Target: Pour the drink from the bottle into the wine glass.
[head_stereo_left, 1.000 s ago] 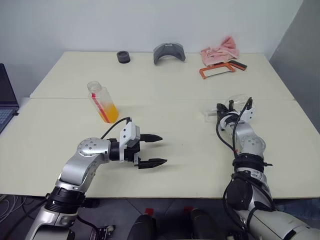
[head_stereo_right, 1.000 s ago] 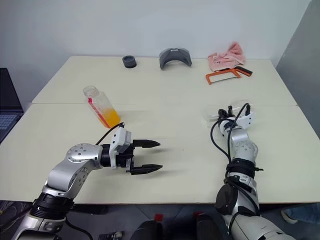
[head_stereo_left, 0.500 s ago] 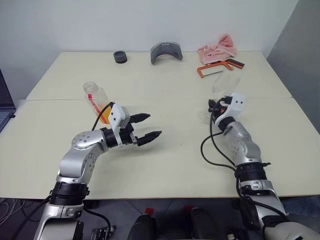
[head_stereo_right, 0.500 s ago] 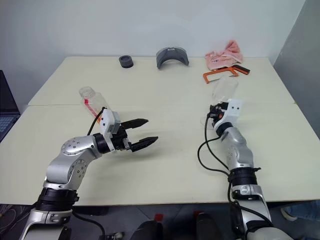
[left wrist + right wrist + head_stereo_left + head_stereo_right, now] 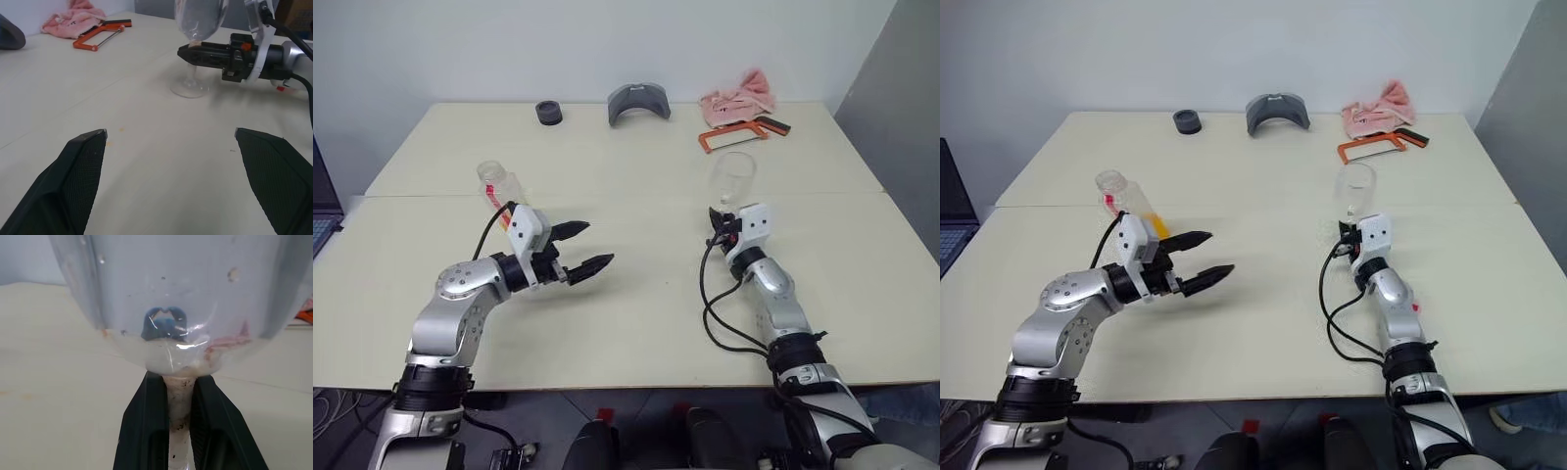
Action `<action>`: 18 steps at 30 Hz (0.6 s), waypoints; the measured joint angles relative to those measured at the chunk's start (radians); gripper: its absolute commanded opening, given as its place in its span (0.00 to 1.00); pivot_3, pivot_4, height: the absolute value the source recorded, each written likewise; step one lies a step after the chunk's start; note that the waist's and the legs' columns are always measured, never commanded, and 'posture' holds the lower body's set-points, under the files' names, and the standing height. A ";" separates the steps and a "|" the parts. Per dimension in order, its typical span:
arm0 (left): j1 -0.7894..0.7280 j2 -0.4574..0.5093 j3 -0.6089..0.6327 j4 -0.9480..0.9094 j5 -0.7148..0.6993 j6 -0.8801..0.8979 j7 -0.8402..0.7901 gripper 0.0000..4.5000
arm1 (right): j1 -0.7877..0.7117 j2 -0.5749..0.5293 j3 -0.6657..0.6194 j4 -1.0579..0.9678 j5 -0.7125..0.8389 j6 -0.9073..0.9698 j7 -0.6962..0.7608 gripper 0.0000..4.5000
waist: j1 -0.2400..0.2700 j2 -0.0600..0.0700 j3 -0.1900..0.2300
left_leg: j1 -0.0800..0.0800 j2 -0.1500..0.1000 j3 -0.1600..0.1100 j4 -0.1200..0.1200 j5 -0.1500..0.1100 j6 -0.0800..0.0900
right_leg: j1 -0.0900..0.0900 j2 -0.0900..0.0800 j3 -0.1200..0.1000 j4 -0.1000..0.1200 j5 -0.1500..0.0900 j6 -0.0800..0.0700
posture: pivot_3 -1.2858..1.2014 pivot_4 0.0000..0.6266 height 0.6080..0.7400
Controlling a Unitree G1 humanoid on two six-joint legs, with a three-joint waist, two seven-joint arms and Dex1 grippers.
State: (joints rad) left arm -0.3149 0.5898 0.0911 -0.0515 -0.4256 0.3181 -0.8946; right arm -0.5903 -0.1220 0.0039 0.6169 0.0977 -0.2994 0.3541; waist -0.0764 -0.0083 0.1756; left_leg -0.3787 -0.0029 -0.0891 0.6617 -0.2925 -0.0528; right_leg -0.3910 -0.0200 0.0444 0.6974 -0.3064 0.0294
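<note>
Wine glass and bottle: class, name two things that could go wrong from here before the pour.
1. The right claw pinches only the thin stem of the upright wine glass; it might tip or slip.
2. The uncapped bottle of orange drink stands beside the open left claw; a nudge might spill it.

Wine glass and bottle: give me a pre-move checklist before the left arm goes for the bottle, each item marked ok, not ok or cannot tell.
1. Wine glass upright: ok.
2. Right gripper shut on its stem: ok.
3. Glass foot flat on the table: ok, judging by the left wrist view.
4. Left gripper open: ok.
5. Bottle uncapped: ok.
6. Left gripper at the bottle: not ok, the bottle stands behind it, unheld.
</note>
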 measured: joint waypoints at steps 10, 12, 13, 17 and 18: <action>0.074 0.031 0.058 -0.079 0.005 0.010 0.079 1.00 | -0.189 0.169 0.104 0.239 -0.021 -0.048 0.190 0.05 | 0.002 0.000 0.000 | -0.003 -0.001 -0.004 0.001 0.000 -0.001 | -0.002 -0.002 -0.002 0.000 0.000 0.000 | 0.52 0.24 1.00; 0.075 0.041 0.075 -0.086 0.004 0.015 0.081 1.00 | -0.192 0.178 0.105 0.277 -0.022 -0.058 0.210 0.05 | 0.006 0.000 0.001 | -0.003 -0.003 -0.004 0.001 0.000 -0.001 | -0.002 -0.003 -0.002 0.000 0.000 0.000 | 0.52 0.24 1.00; 0.075 0.044 0.078 -0.094 0.003 0.020 0.085 1.00 | -0.203 0.181 0.103 0.294 -0.022 -0.061 0.216 0.05 | 0.006 0.000 0.000 | -0.002 -0.003 -0.003 0.001 0.000 -0.001 | -0.001 -0.003 -0.002 0.000 0.000 0.000 | 0.52 0.24 1.00; 0.080 0.044 0.082 -0.121 -0.007 0.026 0.098 1.00 | -0.222 0.184 0.099 0.325 -0.029 -0.073 0.236 0.05 | 0.004 0.000 0.000 | -0.002 -0.001 -0.004 0.000 0.000 -0.001 | -0.001 -0.002 -0.002 0.000 0.000 0.000 | 0.52 0.24 1.00; 0.083 0.044 0.082 -0.130 -0.009 0.029 0.098 1.00 | -0.222 0.184 0.098 0.328 -0.030 -0.076 0.237 0.05 | 0.003 0.000 0.000 | -0.002 -0.001 -0.005 0.000 0.000 -0.001 | -0.001 -0.002 -0.002 0.000 0.000 0.000 | 0.52 0.24 1.00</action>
State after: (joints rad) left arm -0.2319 0.6340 0.1735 -0.1813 -0.4350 0.3466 -0.7968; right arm -0.8127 0.0621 0.1023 0.9454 0.0677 -0.3754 0.5912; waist -0.0738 -0.0084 0.1761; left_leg -0.3804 -0.0038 -0.0937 0.6619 -0.2923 -0.0535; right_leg -0.3919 -0.0224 0.0422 0.6972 -0.3061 0.0291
